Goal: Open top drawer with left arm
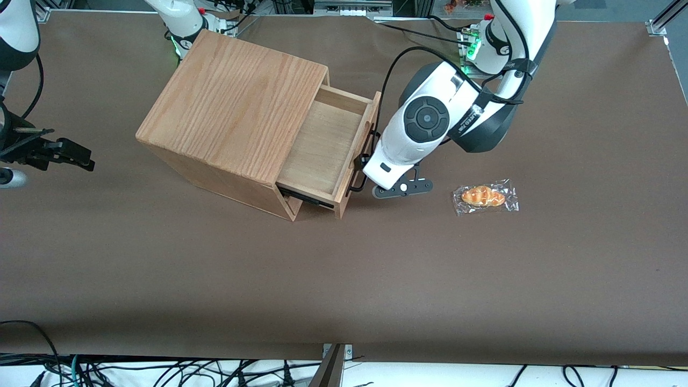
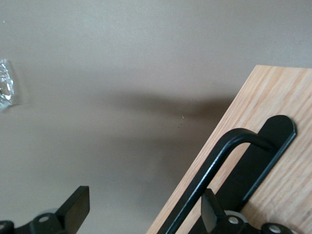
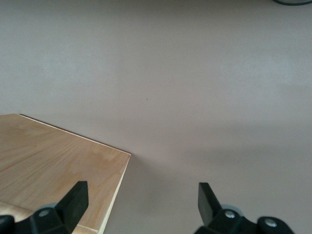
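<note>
The top drawer (image 1: pixel 322 145) stands pulled well out of the oak-grained box (image 1: pixel 231 102), with its pale plywood inside showing. Its thin black bar handle (image 1: pixel 356 188) is on the drawer front, toward the working arm. The left arm (image 1: pixel 424 121) reaches down to that front, and its gripper (image 1: pixel 361 173) is at the handle. In the left wrist view the gripper (image 2: pixel 144 212) is open. The handle bar (image 2: pixel 219 156) runs between the fingers, close to one fingertip (image 2: pixel 210 209) that sits between the bar and the drawer front (image 2: pixel 273 92). The other fingertip (image 2: pixel 78 204) is over the table.
A wrapped bread roll (image 1: pixel 485 196) lies on the brown table (image 1: pixel 344 279) beside the gripper, toward the working arm's end; its wrapper edge also shows in the left wrist view (image 2: pixel 5 87). The box top also shows in the right wrist view (image 3: pixel 53 165).
</note>
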Robot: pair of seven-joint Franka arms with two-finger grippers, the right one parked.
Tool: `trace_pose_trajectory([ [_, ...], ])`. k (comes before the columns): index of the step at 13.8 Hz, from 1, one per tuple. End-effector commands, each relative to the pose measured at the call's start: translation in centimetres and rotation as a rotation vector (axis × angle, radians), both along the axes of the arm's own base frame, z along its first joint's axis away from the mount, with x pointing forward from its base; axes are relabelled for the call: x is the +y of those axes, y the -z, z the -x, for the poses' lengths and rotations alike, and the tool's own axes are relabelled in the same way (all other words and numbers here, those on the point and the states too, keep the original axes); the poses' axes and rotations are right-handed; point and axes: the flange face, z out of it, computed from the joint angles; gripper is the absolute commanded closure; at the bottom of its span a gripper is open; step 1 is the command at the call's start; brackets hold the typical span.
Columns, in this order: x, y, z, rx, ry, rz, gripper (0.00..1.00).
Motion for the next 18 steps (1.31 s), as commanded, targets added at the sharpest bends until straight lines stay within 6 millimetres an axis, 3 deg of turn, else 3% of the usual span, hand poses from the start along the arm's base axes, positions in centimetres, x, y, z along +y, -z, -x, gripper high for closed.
trace_pose_trajectory([
  [1,1.8,-1.2,-0.3,-0.022,0.015,-0.037,0.00],
  [7,3.4,-1.3,-1.2,-0.016,0.032,-0.035,0.00],
  [12,3.4,-1.4,-1.2,-0.017,0.041,-0.033,0.00],
  [15,3.3,-2.2,-0.8,-0.003,0.030,-0.039,0.00],
  [18,3.6,-4.5,-0.2,-0.015,0.028,-0.032,0.00],
])
